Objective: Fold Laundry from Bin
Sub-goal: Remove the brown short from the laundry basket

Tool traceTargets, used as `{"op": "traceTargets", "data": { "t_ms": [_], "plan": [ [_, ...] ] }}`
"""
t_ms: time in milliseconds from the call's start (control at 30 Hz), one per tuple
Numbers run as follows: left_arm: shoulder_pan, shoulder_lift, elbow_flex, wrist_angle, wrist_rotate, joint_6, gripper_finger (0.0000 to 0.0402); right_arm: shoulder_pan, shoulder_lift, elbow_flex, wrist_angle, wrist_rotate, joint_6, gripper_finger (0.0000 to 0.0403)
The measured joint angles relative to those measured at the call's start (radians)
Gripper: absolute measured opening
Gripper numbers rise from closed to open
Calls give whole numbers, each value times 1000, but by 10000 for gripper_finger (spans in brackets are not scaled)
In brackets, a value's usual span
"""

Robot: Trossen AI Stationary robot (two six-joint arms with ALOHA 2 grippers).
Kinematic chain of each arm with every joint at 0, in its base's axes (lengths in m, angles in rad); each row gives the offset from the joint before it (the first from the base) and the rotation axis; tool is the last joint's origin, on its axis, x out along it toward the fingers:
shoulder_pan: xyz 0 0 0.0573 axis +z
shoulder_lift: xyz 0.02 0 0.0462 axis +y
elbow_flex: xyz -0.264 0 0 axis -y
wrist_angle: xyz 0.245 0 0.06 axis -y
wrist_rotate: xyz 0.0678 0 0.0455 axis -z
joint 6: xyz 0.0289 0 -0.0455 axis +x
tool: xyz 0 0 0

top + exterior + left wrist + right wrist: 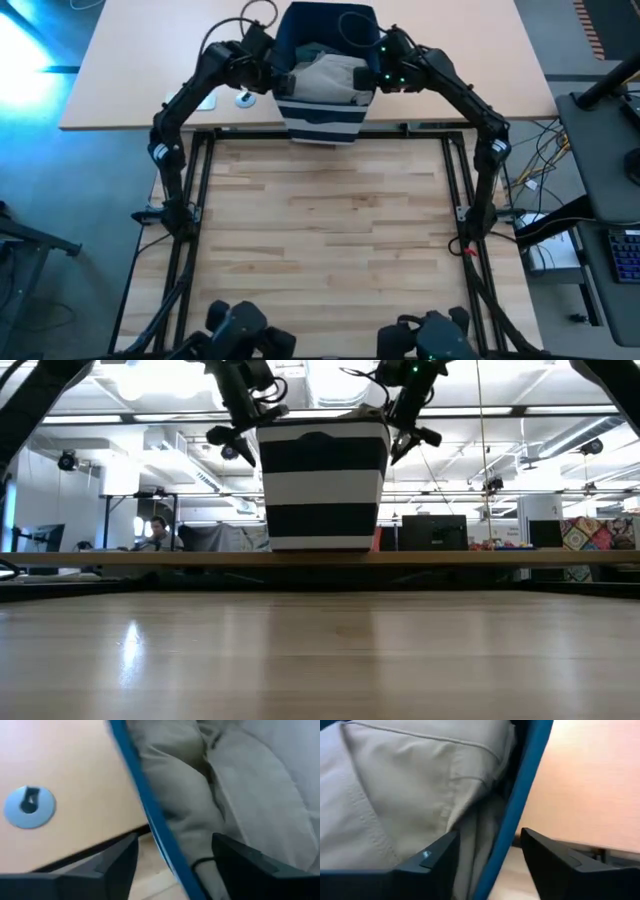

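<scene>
The navy-blue bin (322,118) with white stripes stands on its base at the table's far edge, upright in the low view (322,480). The laundry, a beige garment (325,78), lies heaped on top inside it. My left gripper (272,78) is open at the bin's left wall. In the left wrist view the blue rim (150,815) runs between its fingers (175,865) without touching them. My right gripper (372,75) is open at the right wall, with the rim (520,805) between its fingers (490,865) in the same way.
A light desk (130,70) lies behind the table. On it, left of the bin, are a round silver disc (243,98) and a small white flat device (207,101). The wooden tabletop (330,230) stretches toward the near edge. Cables lie beyond the right edge.
</scene>
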Motion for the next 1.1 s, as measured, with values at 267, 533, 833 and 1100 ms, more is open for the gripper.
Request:
{"op": "traceTargets", "data": {
  "t_ms": [267,533,833,1100],
  "plan": [
    [-121,-34,-38,42,-76,-10,41,74,-15,0,-43,109,-28,23],
    [-319,-72,-79,-133,-229,-105,35,205,-75,-13,-274,187,21,21],
    [-441,-85,-250,-169,-305,-220,62,316,-77,-170,-329,230,49,101],
    [-402,-130,-265,-154,-320,-214,157,316,-117,-180,-303,312,39,190]
  ]
}}
